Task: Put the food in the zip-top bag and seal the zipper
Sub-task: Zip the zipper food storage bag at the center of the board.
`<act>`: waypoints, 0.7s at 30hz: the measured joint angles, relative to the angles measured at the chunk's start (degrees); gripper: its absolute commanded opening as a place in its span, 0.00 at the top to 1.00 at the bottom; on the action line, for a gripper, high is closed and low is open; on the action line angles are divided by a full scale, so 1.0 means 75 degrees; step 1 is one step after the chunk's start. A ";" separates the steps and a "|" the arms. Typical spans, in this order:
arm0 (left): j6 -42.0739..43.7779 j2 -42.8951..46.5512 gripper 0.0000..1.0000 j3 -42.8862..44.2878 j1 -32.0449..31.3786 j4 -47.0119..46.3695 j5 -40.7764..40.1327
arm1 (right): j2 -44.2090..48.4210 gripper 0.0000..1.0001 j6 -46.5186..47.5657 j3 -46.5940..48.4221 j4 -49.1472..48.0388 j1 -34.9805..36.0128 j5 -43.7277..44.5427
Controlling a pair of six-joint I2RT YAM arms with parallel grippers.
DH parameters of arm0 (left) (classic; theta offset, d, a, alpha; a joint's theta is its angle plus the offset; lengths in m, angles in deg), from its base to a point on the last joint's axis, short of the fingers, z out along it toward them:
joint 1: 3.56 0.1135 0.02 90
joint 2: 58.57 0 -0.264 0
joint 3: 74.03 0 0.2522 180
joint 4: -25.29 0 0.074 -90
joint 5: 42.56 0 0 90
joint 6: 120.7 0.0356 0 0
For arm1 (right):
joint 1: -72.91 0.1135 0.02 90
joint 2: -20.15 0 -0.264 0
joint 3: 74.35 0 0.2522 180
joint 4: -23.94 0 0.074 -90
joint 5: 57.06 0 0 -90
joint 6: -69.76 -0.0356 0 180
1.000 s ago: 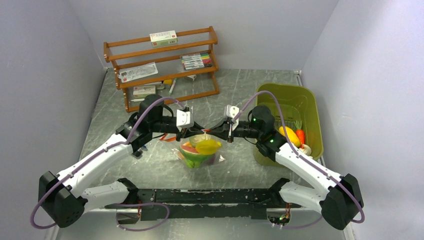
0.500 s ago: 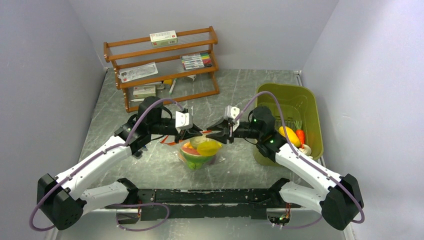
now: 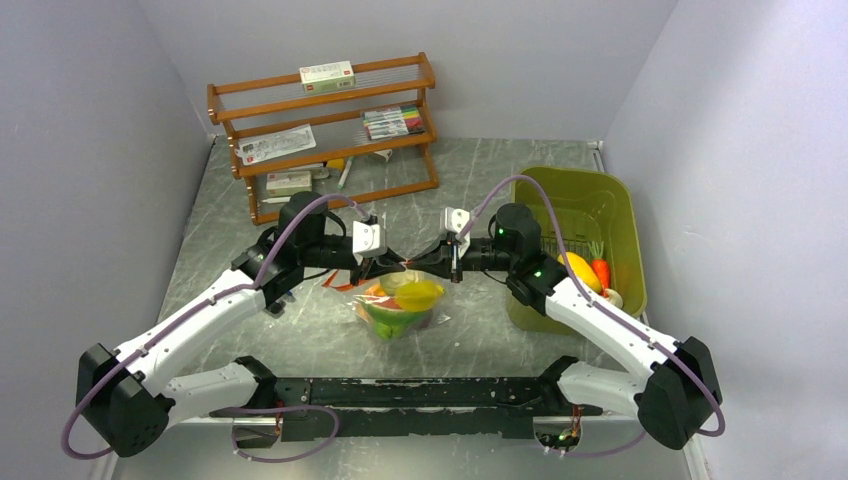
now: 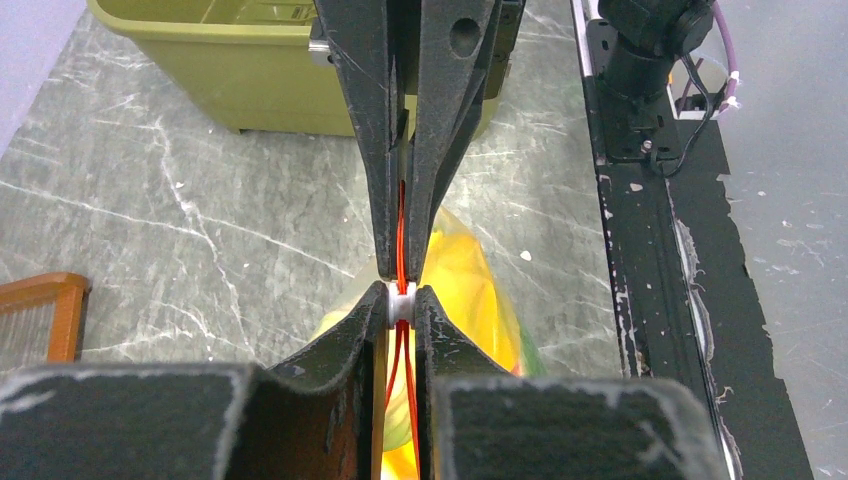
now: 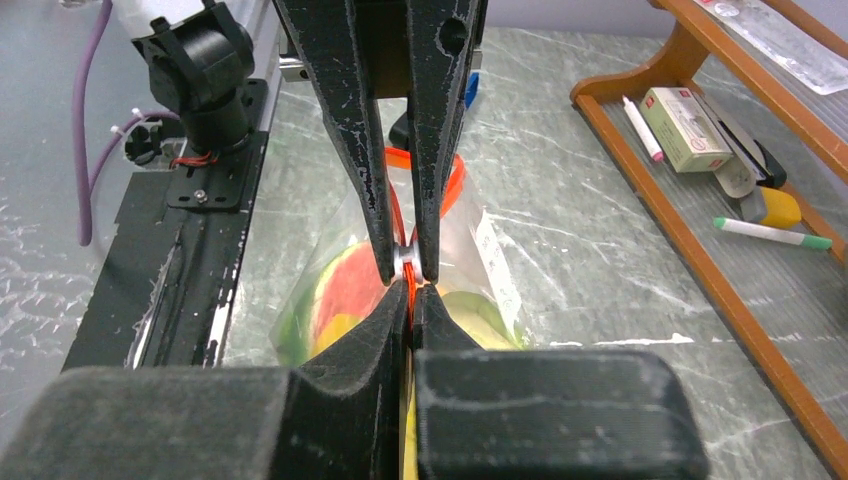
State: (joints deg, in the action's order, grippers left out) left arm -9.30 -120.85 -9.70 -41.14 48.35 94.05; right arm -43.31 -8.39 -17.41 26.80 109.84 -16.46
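Note:
The clear zip-top bag [image 3: 400, 308] hangs just above the table centre, held by its red-orange zipper [image 3: 408, 263]. It holds the food: a yellow piece [image 3: 418, 292], a green piece [image 3: 388, 320] and a red one [image 5: 345, 290]. My left gripper [image 3: 393, 263] is shut on the zipper at its white slider [image 4: 400, 304]. My right gripper [image 3: 424, 263] is shut on the zipper right against it, tip to tip. In the left wrist view my left gripper [image 4: 400, 300] pinches the strip [image 4: 402, 235]. In the right wrist view my right gripper [image 5: 412, 290] does the same.
An olive-green bin [image 3: 590, 205] stands at the right with an orange-yellow piece [image 3: 578, 270] and a carrot [image 3: 601, 272] inside. A wooden rack [image 3: 330, 135] with boxes and marker pens stands at the back left. The black base rail [image 3: 420, 392] runs along the near edge.
My right gripper has moved very slightly left along the zipper until its tips meet the left gripper's. The bag stays hanging between them. The left arm has barely moved.

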 measured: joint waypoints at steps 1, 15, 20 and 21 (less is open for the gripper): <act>0.0012 0.0000 0.93 0.0000 0.0000 -0.0003 -0.0006 | 0.0017 1.00 -0.0026 0.0000 0.0000 0.0003 0.0044; 0.0312 0.0286 0.93 -0.0114 -0.0003 0.0184 -0.0271 | 0.0618 1.00 -0.0262 -0.0236 -0.0047 -0.0085 0.0597; 0.0472 0.0391 0.93 -0.0114 -0.0003 0.0510 -0.0466 | 0.0731 1.00 -0.0300 -0.0297 -0.0052 -0.0192 0.0682; 0.0527 0.0431 0.93 -0.0114 -0.0003 0.0600 -0.0507 | 0.0775 1.00 -0.0309 -0.0329 -0.0055 -0.0254 0.0682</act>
State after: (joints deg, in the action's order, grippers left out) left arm -5.34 -117.61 -10.56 -41.16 52.86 90.24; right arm -37.50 -10.70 -19.88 26.39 107.94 -11.35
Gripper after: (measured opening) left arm 0.101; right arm 0.010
